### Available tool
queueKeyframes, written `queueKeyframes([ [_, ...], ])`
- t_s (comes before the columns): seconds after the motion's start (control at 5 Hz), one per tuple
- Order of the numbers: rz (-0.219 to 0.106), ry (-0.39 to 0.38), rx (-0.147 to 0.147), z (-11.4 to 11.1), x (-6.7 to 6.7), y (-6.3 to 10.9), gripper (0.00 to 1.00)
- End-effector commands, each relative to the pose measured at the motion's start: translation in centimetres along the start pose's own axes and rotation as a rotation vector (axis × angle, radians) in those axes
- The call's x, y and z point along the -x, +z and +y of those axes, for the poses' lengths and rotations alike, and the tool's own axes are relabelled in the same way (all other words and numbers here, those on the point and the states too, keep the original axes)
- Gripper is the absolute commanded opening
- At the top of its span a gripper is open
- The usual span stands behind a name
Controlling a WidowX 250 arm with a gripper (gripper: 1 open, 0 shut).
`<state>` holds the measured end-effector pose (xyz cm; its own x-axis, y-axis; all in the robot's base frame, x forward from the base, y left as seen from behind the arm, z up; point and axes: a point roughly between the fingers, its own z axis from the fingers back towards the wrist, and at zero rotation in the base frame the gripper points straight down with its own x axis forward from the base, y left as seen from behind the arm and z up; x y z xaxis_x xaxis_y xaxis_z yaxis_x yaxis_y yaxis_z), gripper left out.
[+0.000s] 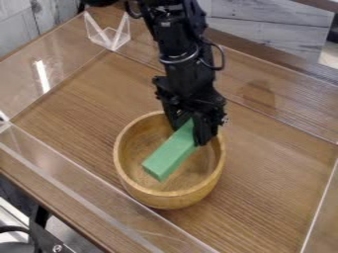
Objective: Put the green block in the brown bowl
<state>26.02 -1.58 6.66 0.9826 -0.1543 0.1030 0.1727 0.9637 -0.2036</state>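
The green block point(169, 154) slants inside the brown bowl point(132, 174), its lower end down toward the bowl's left inner wall. Its upper end is clamped in the closed pincer point(195, 130), which points down over the bowl's right half, near the middle of the wooden surface point(284, 178).
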Motion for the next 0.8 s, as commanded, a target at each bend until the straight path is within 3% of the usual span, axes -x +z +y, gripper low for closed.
queueKeyframes([
  [0.0,-0.049,-0.005,-0.011,0.2,-1.38,1.18,0.0],
  [0.6,-0.043,-0.002,-0.004,0.25,-1.85,1.01,0.0],
])
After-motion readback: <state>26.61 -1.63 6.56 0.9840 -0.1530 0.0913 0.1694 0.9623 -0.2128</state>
